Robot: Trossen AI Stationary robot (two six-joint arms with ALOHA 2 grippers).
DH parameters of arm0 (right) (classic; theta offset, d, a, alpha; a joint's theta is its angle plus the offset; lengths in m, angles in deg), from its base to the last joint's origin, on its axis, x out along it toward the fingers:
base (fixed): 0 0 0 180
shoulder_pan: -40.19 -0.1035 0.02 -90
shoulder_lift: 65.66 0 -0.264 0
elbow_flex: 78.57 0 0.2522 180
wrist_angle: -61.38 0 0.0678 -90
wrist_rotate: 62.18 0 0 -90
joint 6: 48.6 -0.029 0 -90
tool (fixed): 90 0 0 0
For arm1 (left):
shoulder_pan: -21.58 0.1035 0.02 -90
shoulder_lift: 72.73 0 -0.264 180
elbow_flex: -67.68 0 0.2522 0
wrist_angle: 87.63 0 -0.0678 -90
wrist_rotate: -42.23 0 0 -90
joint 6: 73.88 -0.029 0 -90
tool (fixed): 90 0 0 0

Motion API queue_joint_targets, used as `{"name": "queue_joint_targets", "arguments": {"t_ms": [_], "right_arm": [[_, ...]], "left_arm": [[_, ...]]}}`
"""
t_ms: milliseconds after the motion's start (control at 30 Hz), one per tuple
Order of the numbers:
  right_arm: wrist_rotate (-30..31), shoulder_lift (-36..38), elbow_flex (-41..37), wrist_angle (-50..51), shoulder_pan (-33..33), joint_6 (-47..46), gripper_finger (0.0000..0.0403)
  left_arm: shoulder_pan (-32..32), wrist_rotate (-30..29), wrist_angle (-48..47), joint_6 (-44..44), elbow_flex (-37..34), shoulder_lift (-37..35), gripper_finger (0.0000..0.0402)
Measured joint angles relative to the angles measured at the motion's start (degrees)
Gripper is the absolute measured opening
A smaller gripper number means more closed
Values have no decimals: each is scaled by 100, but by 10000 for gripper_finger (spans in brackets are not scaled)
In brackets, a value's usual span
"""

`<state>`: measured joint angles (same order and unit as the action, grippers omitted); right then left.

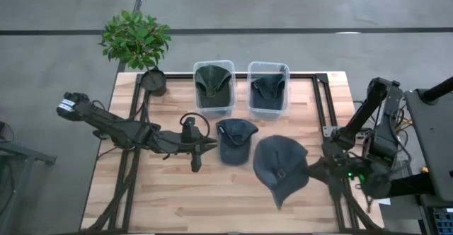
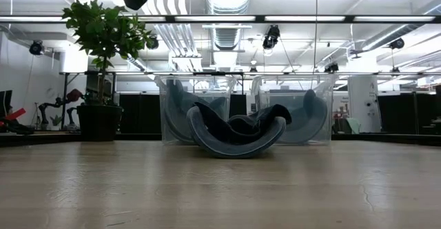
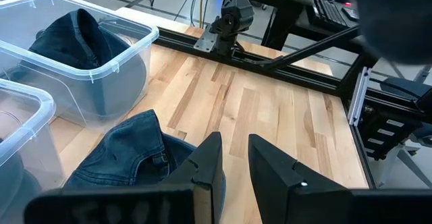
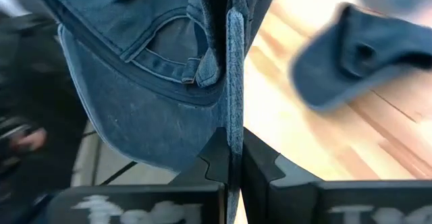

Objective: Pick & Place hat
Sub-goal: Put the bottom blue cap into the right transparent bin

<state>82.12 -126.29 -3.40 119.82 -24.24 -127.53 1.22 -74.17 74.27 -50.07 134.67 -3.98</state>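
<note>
- pale wooden plank table top (image 1: 177,192) with a black frame carries the whole scene, over a grey concrete floor.
- nearest the front edge, towards the right, the faded blue denim cap (image 1: 282,165) hangs in the right gripper (image 4: 229,150); the fingers are pinched tight on a fold of its rim, so the cap droops crown-out below them, clear of the wood, which looks like a carry rather than a rest.
- just left of it, the second dark blue denim cap (image 1: 235,140) lies on the table near the middle, opening upward, apart from the held one; it seems to be waiting its turn.
- beside that cap the left gripper (image 3: 233,166) hovers high, its fingers part open with nothing between them, the brim close in front of them; i judge it is lined up for a grasp.
- behind, two clear plastic bins stand side by side: the left bin (image 1: 214,108) holds a dark green cap (image 1: 213,81), the right bin (image 1: 268,107) a dark blue cap (image 1: 267,87), so the bins seem sorted by colour and the held cap probably belongs in the right one.
- farthest back, a leafy green plant in a black pot (image 1: 136,40) sits at the left rear corner, out of the arms' way.
</note>
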Motion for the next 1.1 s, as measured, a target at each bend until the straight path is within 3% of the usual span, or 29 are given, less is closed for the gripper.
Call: {"name": "queue_joint_targets", "arguments": {"t_ms": [400, 667, 933, 1100], "right_arm": [[-87, 217, -4, -3843, -362, 4901, 11], [-1369, 102, -13, -5689, -371, 7430, 12], [-1379, 90, -13, -5842, -367, 7582, 12], [-164, 99, -15, -5185, -367, 6282, 13]], "left_arm": [[0, 0, -1, 0, 0, 0, 66], [0, 0, -9, -2, 0, 0, 66], [0, 0, -31, -2, 0, 0, 66], [0, -2, -38, -4, 0, 0, 66]]}}
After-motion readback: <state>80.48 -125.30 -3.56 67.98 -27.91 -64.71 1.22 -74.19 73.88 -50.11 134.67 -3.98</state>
